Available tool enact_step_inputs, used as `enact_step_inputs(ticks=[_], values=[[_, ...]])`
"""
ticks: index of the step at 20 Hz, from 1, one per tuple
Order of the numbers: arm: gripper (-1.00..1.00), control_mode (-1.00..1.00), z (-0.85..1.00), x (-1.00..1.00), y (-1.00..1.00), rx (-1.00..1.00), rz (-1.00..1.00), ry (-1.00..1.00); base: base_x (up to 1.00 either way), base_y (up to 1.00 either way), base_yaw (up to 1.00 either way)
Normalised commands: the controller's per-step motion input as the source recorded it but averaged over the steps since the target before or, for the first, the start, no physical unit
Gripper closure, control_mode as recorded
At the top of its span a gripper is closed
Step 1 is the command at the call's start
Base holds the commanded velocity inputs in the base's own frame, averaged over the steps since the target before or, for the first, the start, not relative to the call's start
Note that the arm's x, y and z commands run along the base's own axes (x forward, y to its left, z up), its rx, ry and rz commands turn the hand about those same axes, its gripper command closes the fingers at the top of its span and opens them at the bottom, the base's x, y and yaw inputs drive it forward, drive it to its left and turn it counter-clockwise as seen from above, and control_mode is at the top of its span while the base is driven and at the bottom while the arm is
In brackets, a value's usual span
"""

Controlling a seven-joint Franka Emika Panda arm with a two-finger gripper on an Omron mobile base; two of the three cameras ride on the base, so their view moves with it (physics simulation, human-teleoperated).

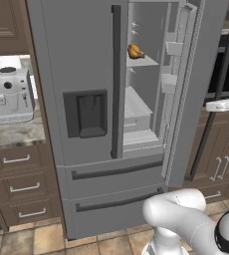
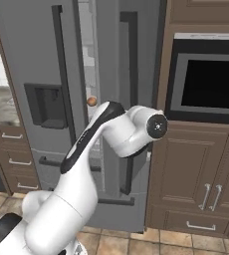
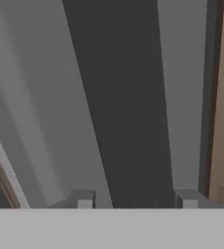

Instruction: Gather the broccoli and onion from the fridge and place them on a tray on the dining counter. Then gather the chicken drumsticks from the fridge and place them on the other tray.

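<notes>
The grey fridge stands in front of me with its right door swung open. A golden-brown chicken drumstick lies on an upper shelf inside. Through the door gap a small round orange-brown onion shows. The broccoli is hidden, and the dining counter and trays are out of view. My gripper is at the open door's dark vertical handle. Its fingertips stand on either side of the handle, with a gap on the left side. My hand reaches the handle from the right.
Left of the fridge, a white coffee machine sits on a stone worktop over brown drawers. To the right, a built-in oven sits above brown cabinet doors. The open door stands close to the oven cabinet.
</notes>
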Motion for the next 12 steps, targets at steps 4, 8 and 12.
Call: enact_step_inputs(ticks=[4,8,12], values=[[1.00,-1.00,0.00,-0.01,-0.26,0.00,0.00,0.11,0.00,0.00,0.00],[-1.00,-1.00,0.00,-0.01,-0.01,0.00,0.00,0.10,0.00,0.00,0.00],[-1.00,-1.00,0.00,-0.05,0.00,-0.01,0.00,0.00,0.00,0.00,0.00]])
